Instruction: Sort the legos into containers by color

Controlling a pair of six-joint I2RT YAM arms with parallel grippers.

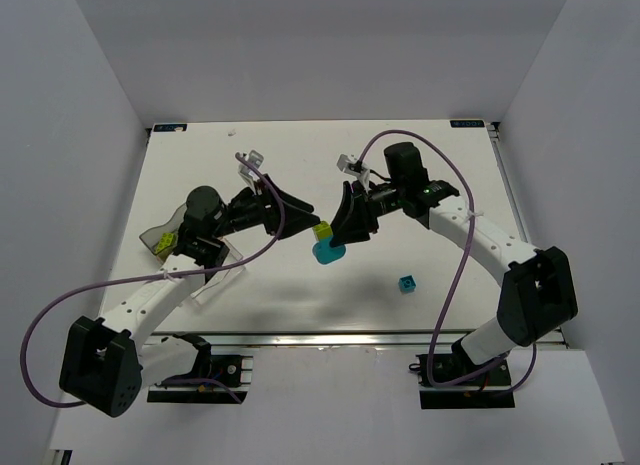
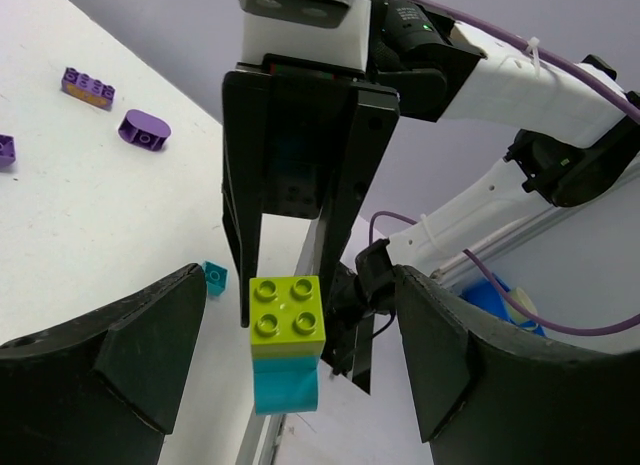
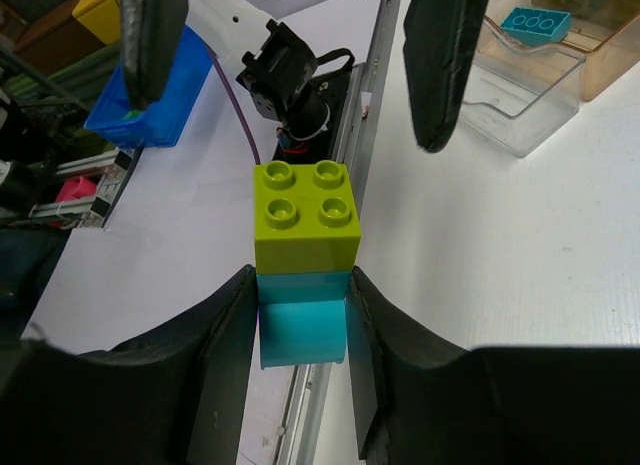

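The right gripper (image 3: pixel 300 320) is pinching the cyan brick (image 3: pixel 300 335) of a two-brick stack, holding it off the desk (image 1: pixel 230 165). The lime brick (image 3: pixel 305 215) is sticking out toward the left gripper (image 2: pixel 300 285) – its jaws are standing spread either side, not touching. The left arm is lying nearer the containers (image 1: pixel 165 240).

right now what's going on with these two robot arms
The right gripper is clamped on a cyan plastic brick with a lime green studded brick stuck on top. The left gripper is open and faces the green one, fingers to either side, not touching it, apparently to pull the two apart.
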